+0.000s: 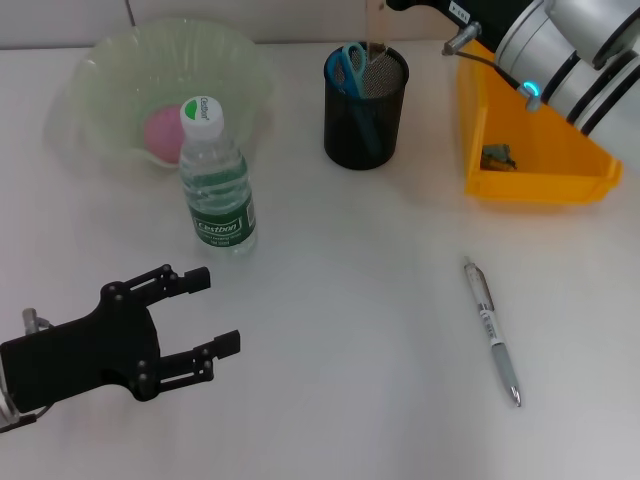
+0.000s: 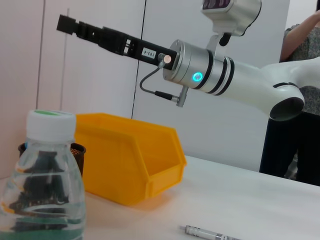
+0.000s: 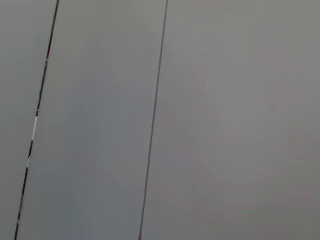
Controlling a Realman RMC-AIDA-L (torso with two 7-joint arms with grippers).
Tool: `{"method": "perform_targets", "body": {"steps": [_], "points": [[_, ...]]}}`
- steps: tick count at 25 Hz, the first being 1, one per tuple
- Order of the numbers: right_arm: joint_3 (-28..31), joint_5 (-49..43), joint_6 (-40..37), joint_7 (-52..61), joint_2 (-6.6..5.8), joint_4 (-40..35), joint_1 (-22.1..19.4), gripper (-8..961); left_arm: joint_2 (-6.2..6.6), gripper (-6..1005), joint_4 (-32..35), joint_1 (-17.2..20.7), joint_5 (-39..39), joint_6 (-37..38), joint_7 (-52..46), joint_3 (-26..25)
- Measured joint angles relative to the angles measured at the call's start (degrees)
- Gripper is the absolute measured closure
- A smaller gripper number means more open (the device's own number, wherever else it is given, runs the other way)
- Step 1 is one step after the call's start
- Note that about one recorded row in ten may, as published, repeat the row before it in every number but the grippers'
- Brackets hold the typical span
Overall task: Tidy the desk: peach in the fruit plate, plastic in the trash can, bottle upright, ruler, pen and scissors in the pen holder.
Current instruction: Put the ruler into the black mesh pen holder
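while the left gripper [image 1: 218, 312] hovers low over the tabletop's [image 1: 350, 330] near left corner with its fingers spread apart and nothing between them, the right arm [image 1: 560, 50] reaches in from the far right edge, stretched level above the pen holder [image 1: 366, 108]. the left wrist view shows that arm side-on, with the right gripper [image 2: 67, 24] held high; whether its fingers are apart or together cannot be told. the right wrist view shows only a pale wall.

one bottle [image 1: 215, 180] stands upright, cap on, toward the far left, just in front of one fruit plate [image 1: 100, 75] holding one pink peach [image 1: 162, 135]. one pen holder at the far middle holds one pair of blue-handled scissors [image 1: 349, 68] and a ruler [image 1: 378, 45] standing up. one yellow bin [image 1: 540, 175] at the far right edge holds a small crumpled scrap [image 1: 498, 156]. one pen [image 1: 492, 328] lies flat toward the near right.
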Motion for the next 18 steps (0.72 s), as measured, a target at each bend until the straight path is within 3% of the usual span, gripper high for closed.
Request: {"method": "perform_targets", "body": {"steps": [18], "points": [[-3.5, 3.8, 1.0, 2.5, 0.00, 4.8, 1.7, 554, -0.04, 195, 0.0, 0.3, 0.0, 0.0, 0.2, 0.1]]}}
